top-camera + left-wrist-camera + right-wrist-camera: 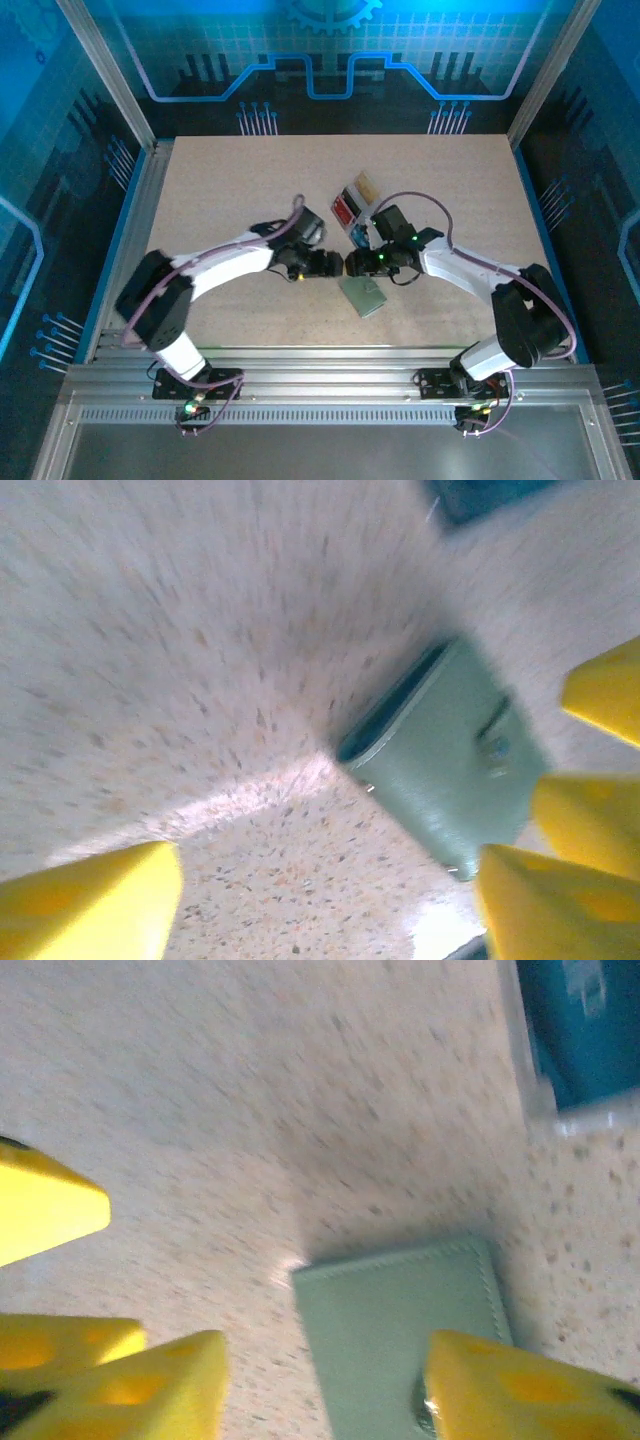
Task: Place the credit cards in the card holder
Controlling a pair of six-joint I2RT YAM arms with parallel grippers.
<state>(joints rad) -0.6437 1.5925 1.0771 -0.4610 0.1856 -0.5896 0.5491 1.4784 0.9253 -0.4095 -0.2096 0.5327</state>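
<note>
The sage-green card holder [363,296] lies flat and folded on the table just in front of both grippers. The credit cards [343,210] sit in stacks behind them, red, black and tan-gold [367,185], with a blue stack [580,1030] closest. My left gripper [333,265] and right gripper [352,266] meet tip to tip above the table. In the left wrist view the left gripper [330,910] is open over bare table, the card holder [450,770] to its right. The right gripper [330,1390] is open, one fingertip [520,1385] over the card holder's [400,1330] snap edge.
A clear compartmented tray [585,1120] holds the card stacks behind the grippers. The speckled tabletop [230,190] stretches wide to the left and right. Aluminium frame rails [140,210] border the table, with blue panels beyond.
</note>
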